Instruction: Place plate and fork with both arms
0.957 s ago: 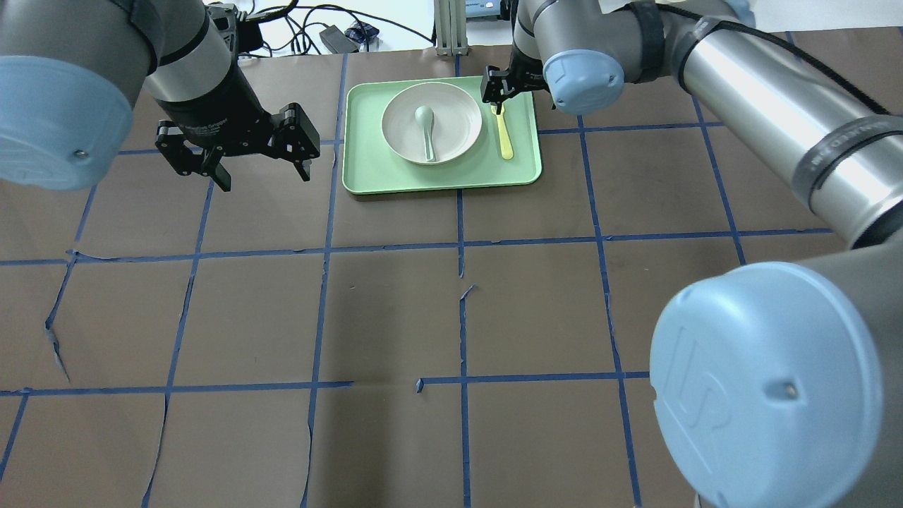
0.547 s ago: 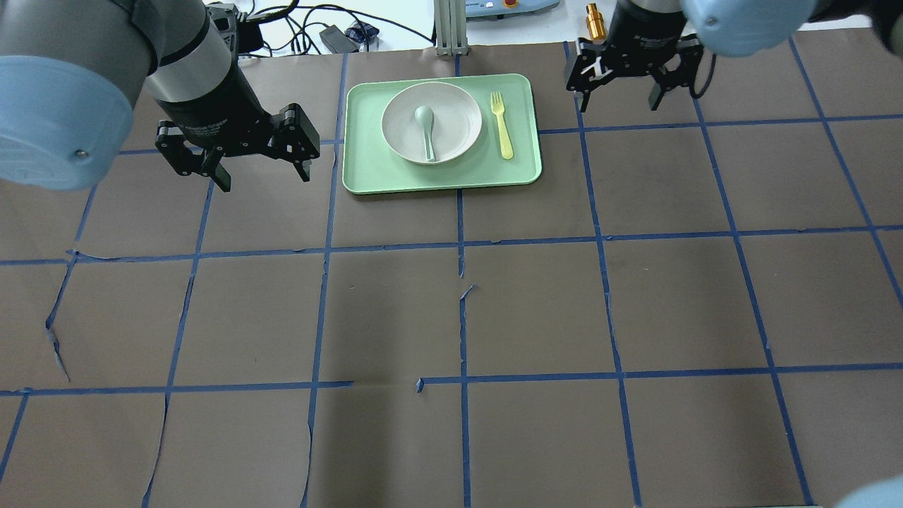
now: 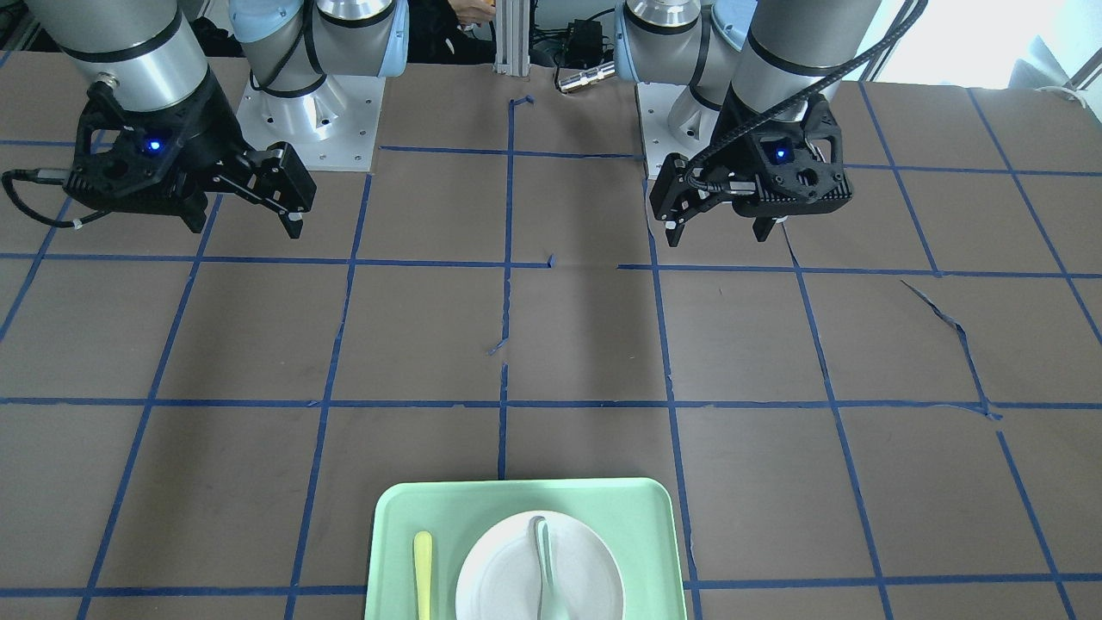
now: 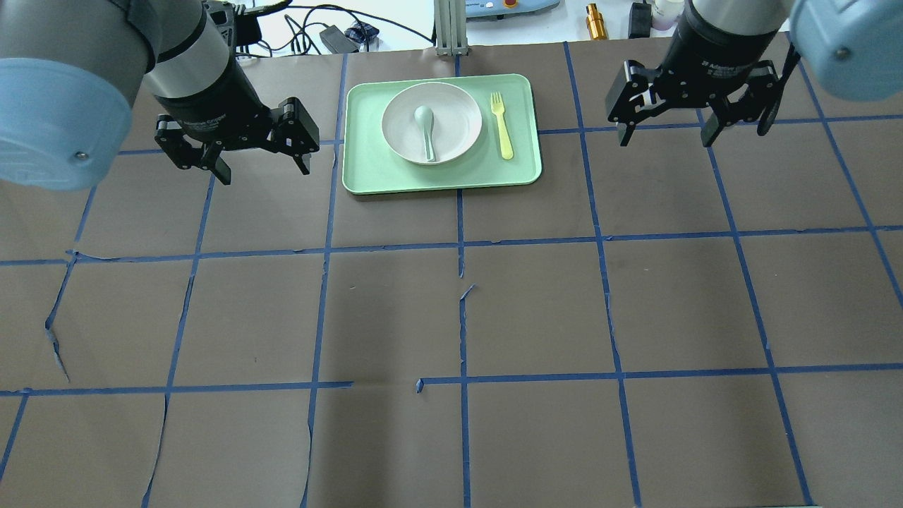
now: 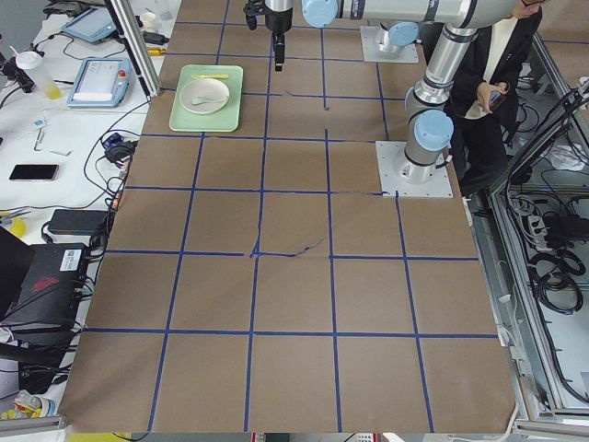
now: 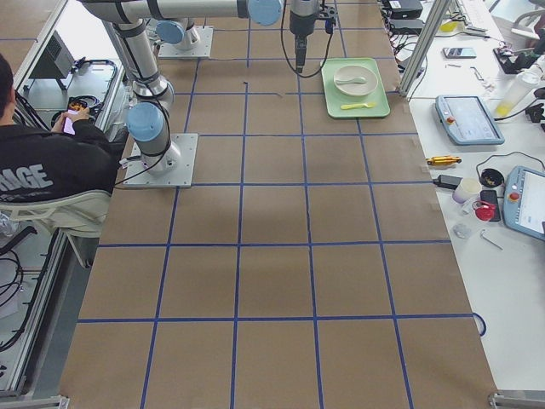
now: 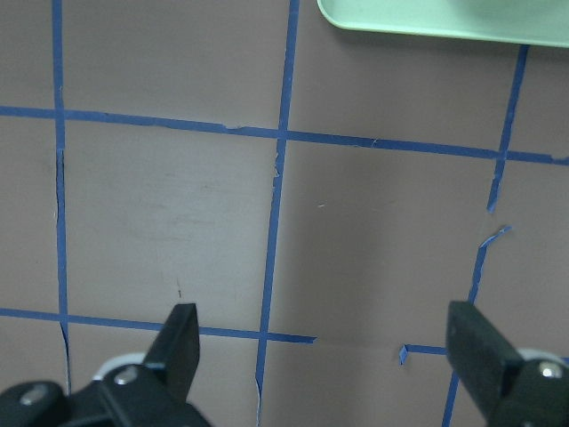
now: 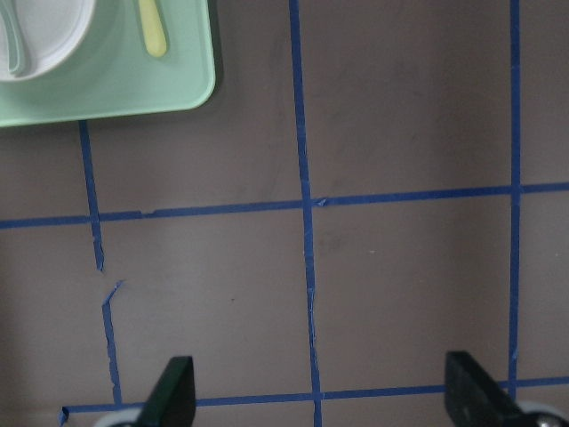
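Observation:
The off-white plate (image 4: pixel 458 120) sits on a mint-green tray (image 4: pixel 367 176) at the far middle of the table, with a grey-green spoon (image 4: pixel 425 127) lying in it. The pale-yellow fork (image 4: pixel 501 125) lies on the tray, right of the plate. My left gripper (image 4: pixel 264 171) hangs open and empty left of the tray. My right gripper (image 4: pixel 665 141) hangs open and empty right of the tray. The front view shows the plate (image 3: pixel 585 568), the fork (image 3: pixel 423 577), the left gripper (image 3: pixel 717 237) and the right gripper (image 3: pixel 244 228). The right wrist view shows the fork's handle (image 8: pixel 151 27).
The table is brown paper with a blue tape grid. Cables and a brass cylinder (image 4: pixel 595 21) lie beyond the far edge. A seated person (image 6: pixel 43 162) is beside the robot's base. Tablets and tools lie on the white side bench (image 6: pixel 477 119).
My right gripper has left the fork's tines on the tray, moved off to the right and now hangs open. The fork stays on the tray. The left gripper barely moved.

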Robot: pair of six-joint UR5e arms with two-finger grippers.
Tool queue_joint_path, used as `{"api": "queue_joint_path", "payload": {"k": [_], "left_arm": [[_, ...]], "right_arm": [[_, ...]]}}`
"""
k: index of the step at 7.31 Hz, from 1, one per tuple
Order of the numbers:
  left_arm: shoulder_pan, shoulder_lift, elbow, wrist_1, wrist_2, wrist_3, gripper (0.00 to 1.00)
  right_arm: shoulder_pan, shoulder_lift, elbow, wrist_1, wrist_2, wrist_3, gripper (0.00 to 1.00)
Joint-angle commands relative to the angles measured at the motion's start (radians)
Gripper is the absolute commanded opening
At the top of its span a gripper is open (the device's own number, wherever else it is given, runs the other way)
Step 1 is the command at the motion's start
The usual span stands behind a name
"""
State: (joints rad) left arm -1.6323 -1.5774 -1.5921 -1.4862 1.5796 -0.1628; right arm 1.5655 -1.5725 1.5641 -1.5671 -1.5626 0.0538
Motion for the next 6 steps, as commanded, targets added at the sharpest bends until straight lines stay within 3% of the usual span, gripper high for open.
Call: {"api": "queue_joint_path", "payload": {"k": [1,6], "left_arm": [[-0.001,0.003,0.007,-0.008,0.008,-0.004,1.0],[-0.009,0.005,0.043,-0.037,0.003,0.005,1.0]], "right_arm": [[0.001,-0.047,0.056,-0.007,0.001,0.003,1.0],[0.002,-0.046,0.039,-0.007,-0.004,0.014,1.0]]}}
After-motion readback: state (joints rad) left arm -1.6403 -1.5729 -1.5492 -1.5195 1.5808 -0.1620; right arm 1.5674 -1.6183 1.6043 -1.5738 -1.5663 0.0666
